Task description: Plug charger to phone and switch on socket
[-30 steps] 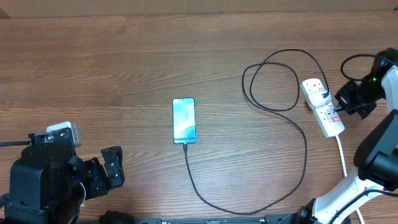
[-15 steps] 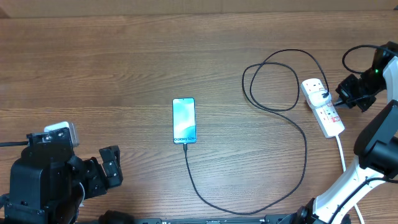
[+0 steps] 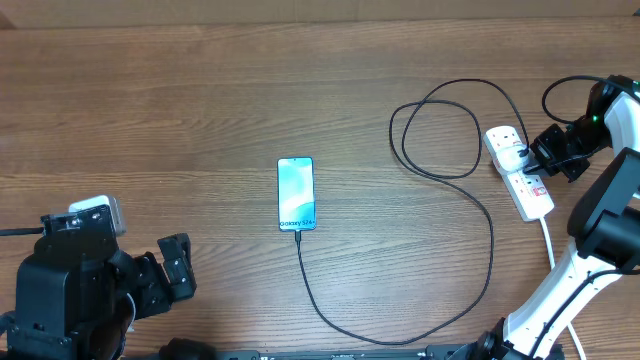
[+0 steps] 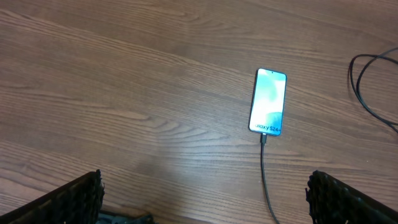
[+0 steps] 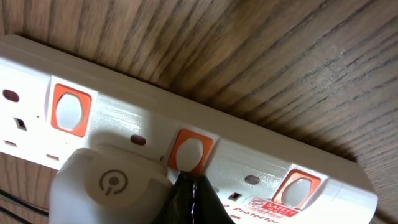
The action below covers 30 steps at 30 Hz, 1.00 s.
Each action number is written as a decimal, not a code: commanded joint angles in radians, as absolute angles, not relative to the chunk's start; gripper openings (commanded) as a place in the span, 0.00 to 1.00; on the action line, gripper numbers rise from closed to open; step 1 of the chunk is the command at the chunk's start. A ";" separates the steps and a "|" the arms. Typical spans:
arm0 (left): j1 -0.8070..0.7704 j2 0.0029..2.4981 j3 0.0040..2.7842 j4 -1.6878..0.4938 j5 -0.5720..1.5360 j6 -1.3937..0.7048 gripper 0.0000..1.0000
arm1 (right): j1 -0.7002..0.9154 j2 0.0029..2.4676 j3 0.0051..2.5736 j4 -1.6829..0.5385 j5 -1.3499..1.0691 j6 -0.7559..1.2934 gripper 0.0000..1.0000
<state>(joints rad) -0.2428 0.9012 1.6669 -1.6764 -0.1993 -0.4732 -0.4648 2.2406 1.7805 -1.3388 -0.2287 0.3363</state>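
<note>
Since the charger (image 4: 262, 165) already sits in the near end of the phone (image 3: 296, 194), mid-worktop (image 3: 200, 100), only switching on looks left. Right tool (image 5: 189, 182), jaws together, tips the middle orange switch (image 5: 190, 151) on the socket (image 3: 520, 172), far right. Left tool (image 3: 175, 268) gapes idle, near left. Glossy white plastic strip, thin black cable, wood grain.

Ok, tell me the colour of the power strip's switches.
Orange switches with whitish centres, clearest in the right wrist view.
</note>
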 commanded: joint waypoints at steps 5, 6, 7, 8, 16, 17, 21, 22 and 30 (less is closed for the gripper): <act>-0.249 0.900 1.664 -1.674 -0.216 -0.494 1.00 | -0.461 2.245 1.823 -1.336 -0.237 0.340 0.04; -0.249 0.900 1.664 -1.674 -0.216 -0.494 1.00 | -0.461 2.245 1.839 -1.348 -0.237 0.339 0.04; -0.249 0.900 1.664 -1.674 -0.217 -0.494 1.00 | -0.461 2.245 1.858 -1.361 -0.237 0.339 0.04; -0.249 0.900 1.664 -1.674 -0.217 -0.494 1.00 | -0.461 2.245 1.882 -1.379 -0.236 0.338 0.04; -0.249 0.900 1.664 -1.674 -0.217 -0.494 1.00 | -0.458 2.247 1.954 -1.423 -0.219 0.336 0.04; -0.249 0.900 1.664 -1.674 -0.217 -0.494 1.00 | -0.457 2.247 1.946 -1.419 -0.219 0.335 0.04; -0.249 0.900 1.664 -1.674 -0.217 -0.494 1.00 | -0.454 2.252 1.926 -1.416 -0.209 0.336 0.04; -0.249 0.900 1.664 -1.674 -0.217 -0.494 1.00 | -0.453 2.252 1.921 -1.412 -0.190 0.336 0.04; -0.249 0.900 1.664 -1.674 -0.217 -0.494 1.00 | -0.458 2.252 1.921 -1.431 -0.044 0.365 0.04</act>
<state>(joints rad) -0.2428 0.9012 1.6669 -1.6760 -0.1993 -0.4732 -0.4576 2.2517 1.9251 -1.4330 -0.0875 0.3500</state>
